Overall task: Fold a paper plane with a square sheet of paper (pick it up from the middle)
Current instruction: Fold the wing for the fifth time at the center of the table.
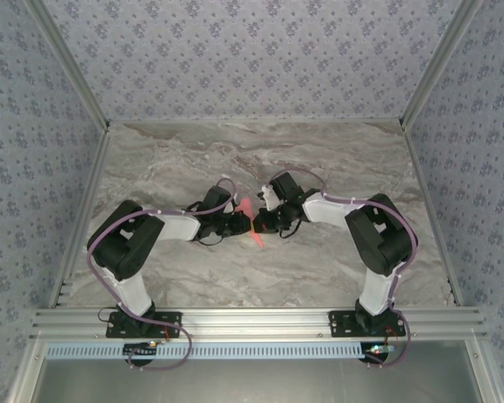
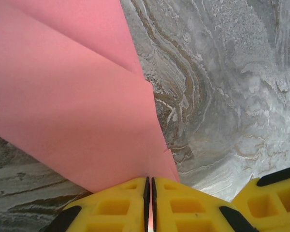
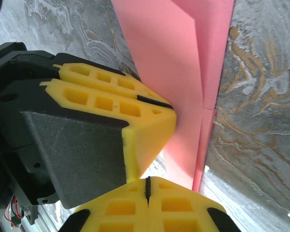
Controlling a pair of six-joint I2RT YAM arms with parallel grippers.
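The square sheet of paper (image 1: 254,227) is salmon pink and folded into layers, a narrow pointed paper plane shape held above the table's middle. In the left wrist view the paper (image 2: 77,106) runs into my left gripper (image 2: 150,182), and pink shows in the thin slit between its jaws: it is shut on the paper. The paper (image 3: 183,72) stands upright in the right wrist view, with the left gripper's yellow fingers (image 3: 150,113) clamped on its edge. My right gripper (image 3: 147,186) is shut just below, jaws pressed together, the paper's lower edge beside its fingertips.
Both grippers meet tip to tip (image 1: 259,223) over the marble-patterned table (image 1: 336,269). Patterned walls stand at the back and sides, and an aluminium rail (image 1: 252,323) runs along the near edge. The right gripper's finger (image 2: 273,198) sits close at the left gripper's right.
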